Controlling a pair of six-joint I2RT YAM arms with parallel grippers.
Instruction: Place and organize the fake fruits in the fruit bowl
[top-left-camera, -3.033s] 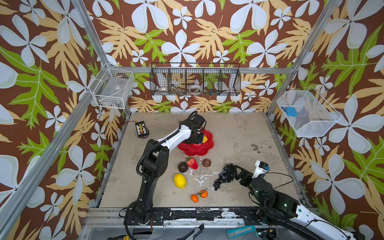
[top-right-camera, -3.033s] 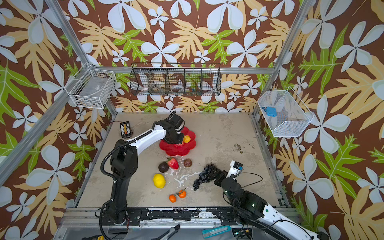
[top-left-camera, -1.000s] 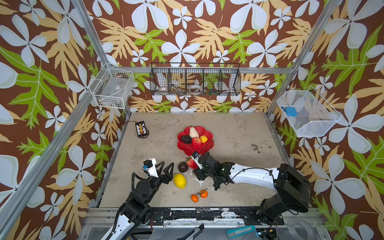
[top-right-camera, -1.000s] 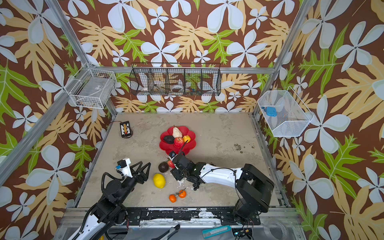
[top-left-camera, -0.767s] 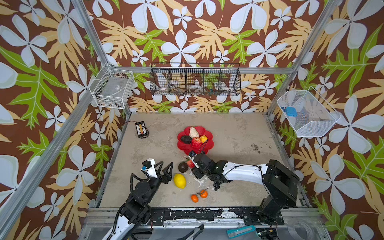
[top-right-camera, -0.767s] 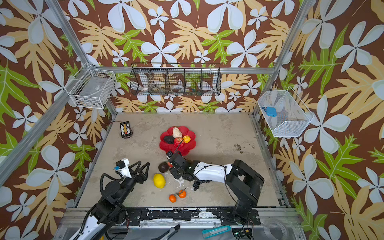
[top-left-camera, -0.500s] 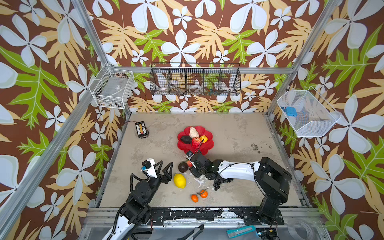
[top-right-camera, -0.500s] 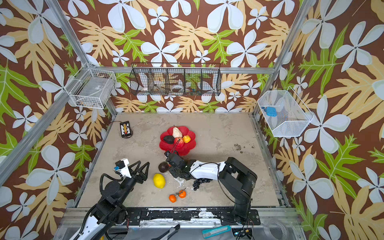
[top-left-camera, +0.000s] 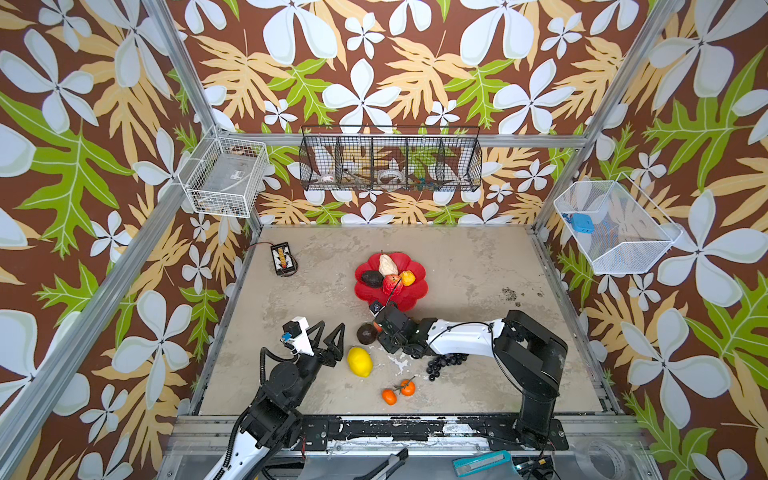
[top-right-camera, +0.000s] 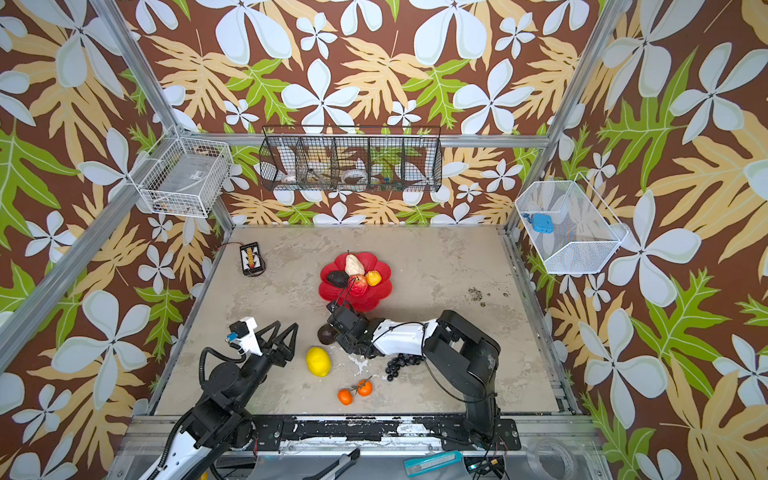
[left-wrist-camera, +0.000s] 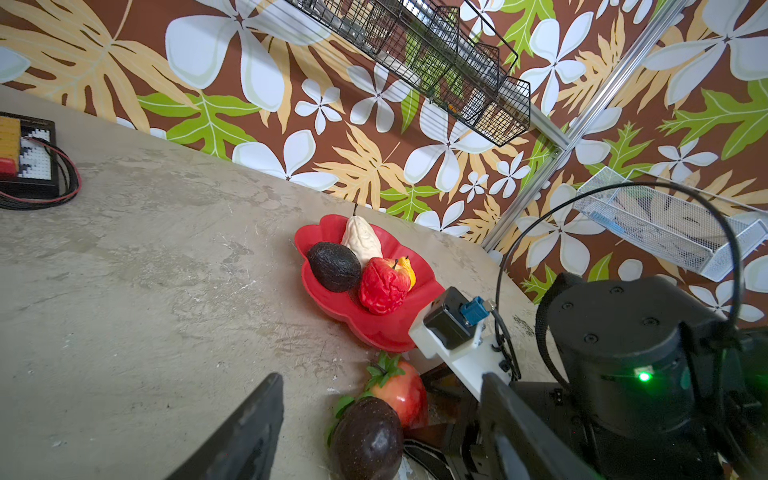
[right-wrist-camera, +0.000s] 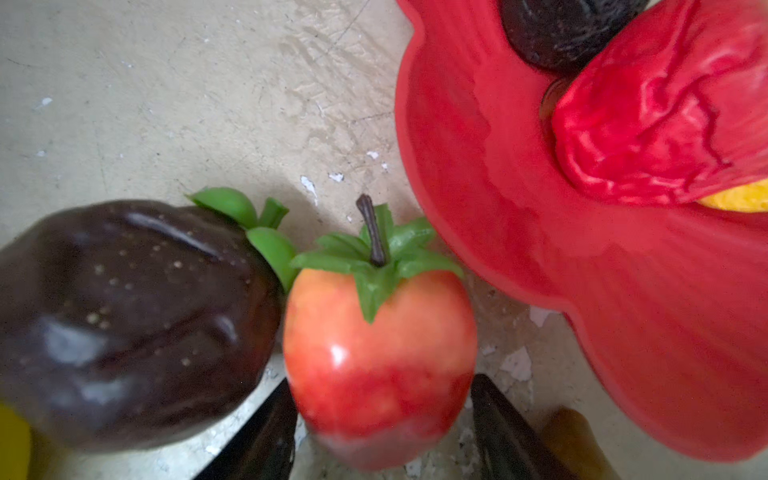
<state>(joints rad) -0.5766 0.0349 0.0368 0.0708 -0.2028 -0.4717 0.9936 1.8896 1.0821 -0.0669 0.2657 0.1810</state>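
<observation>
We see right gripper (right-wrist-camera: 382, 384) jaws flanking the strawberry (right-wrist-camera: 378, 353) just near of the mid-table fruit bowl (top-left-camera: 409, 301), clamped or not we cannot tell; left gripper (top-left-camera: 331, 326) hangs near-left, jaws apart, empty.

Floral wallpaper (top-left-camera: 374, 83), mottled concrete floor (top-left-camera: 465, 257).

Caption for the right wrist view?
The right tool straddles the strawberry beside a dark fruit, close to the red fruit bowl.

Glossy red bowl (top-left-camera: 418, 291), yellow lemon (top-left-camera: 360, 362), black grapes (top-left-camera: 444, 364), brown wallpaper (top-left-camera: 386, 104) with white flowers
</observation>
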